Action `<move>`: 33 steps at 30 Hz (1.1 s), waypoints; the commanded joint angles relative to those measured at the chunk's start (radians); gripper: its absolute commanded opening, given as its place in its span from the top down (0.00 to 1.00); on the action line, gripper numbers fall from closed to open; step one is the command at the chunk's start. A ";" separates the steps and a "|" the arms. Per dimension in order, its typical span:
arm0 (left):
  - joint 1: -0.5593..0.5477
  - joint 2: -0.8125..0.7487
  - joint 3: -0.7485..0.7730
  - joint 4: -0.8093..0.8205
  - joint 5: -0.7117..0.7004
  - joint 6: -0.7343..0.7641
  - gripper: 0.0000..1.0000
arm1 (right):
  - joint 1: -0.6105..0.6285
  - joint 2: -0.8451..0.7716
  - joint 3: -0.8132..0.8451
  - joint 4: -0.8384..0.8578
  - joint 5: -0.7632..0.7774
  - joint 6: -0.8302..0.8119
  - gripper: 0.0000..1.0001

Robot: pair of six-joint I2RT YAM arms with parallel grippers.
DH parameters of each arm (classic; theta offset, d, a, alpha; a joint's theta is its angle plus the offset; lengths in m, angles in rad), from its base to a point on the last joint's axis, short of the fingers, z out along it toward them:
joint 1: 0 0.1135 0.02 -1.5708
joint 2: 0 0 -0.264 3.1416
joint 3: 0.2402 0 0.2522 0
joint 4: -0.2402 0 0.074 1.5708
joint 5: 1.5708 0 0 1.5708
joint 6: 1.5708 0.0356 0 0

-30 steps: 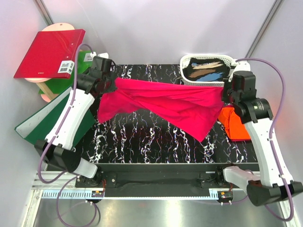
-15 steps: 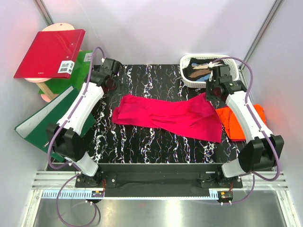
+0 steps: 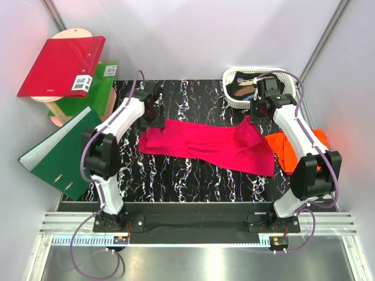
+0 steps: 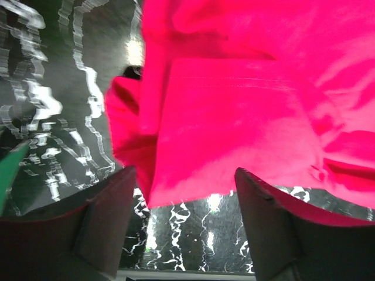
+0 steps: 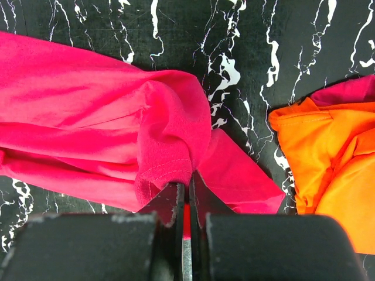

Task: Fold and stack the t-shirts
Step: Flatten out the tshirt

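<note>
My right pincer (image 5: 187,190) is clamped on the magenta t-shirt (image 3: 205,143), spread across the marble counter (image 3: 176,181); my left pincer (image 4: 183,178) hangs, jaws apart, over its other end. The orange t-shirt (image 3: 282,147) lies crumpled at right.

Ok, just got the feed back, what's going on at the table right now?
Both arms are working on the pink t-shirt, which lies spread in a rumpled band across the marble-patterned table, not yet folded. The right hand is shut on a bunched fold at the shirt's right end. The left hand is open over the shirt's left edge, gripping nothing. The orange t-shirt sits crumpled at the table's right side, untouched.
</note>
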 commanded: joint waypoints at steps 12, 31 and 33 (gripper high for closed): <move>0.008 0.202 0.051 0.057 0.018 0.023 0.83 | -0.004 -0.004 0.020 0.006 -0.016 -0.003 1.00; 0.017 -0.192 -0.094 0.002 -0.059 -0.004 1.00 | -0.005 0.012 0.015 0.003 -0.033 0.002 1.00; 0.017 -0.221 -0.148 -0.041 -0.035 -0.016 1.00 | -0.004 0.012 0.014 -0.002 -0.030 -0.002 1.00</move>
